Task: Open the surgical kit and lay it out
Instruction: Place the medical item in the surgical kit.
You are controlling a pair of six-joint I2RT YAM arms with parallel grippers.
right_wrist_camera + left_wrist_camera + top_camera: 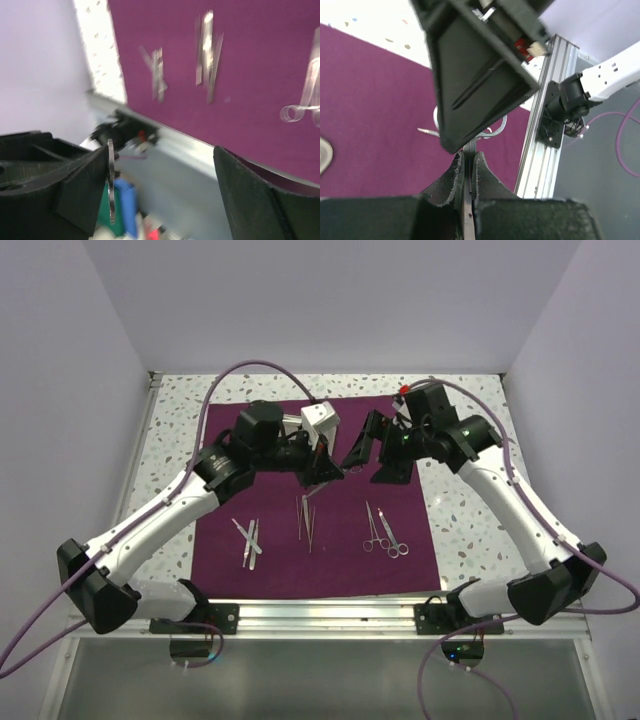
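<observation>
i saw left hand (468,160) clamped on the forceps (495,132), right hand (162,162) spread wide over purple cloth (250,65).

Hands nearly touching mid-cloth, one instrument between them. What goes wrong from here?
Left hand pinches the ring-handled instrument by its thin end; it may twist or slip. Right hand is open and very close, so the hands could collide. A drop could scatter the tweezers on the purple cloth.

speckled tabletop (172,440) | aluminium rail (330,612) near edge | white walls (330,300)
</observation>
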